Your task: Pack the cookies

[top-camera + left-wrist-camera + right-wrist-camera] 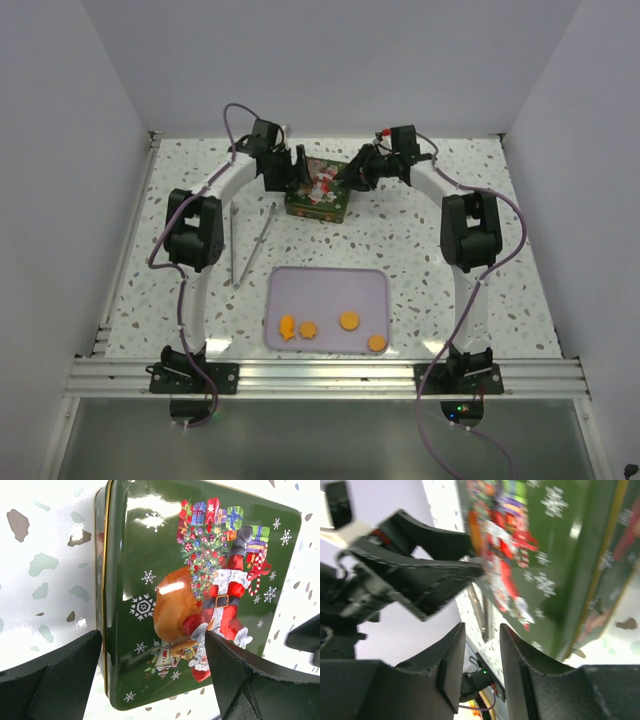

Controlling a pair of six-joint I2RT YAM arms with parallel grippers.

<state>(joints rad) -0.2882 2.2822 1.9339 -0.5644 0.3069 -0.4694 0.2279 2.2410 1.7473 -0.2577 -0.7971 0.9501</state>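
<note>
Four orange-tan cookies lie on a lilac tray (330, 276) near the front: a fish shape (287, 327), two rounds (309, 328) (349, 320) and one at the right corner (376, 342). A green Christmas tin (318, 190) with a Santa lid stands at the back middle, lid on. My left gripper (297, 172) is open, its jaws wide apart over the tin's near corner (150, 555). My right gripper (356, 178) is at the tin's right edge (560, 555), jaws a little apart with nothing between them. No black or pink cookie is in view.
Metal tongs (262, 232) lie on the speckled table left of the tray, between it and the left arm. White walls enclose the table on three sides. The left gripper (420, 585) shows close by in the right wrist view.
</note>
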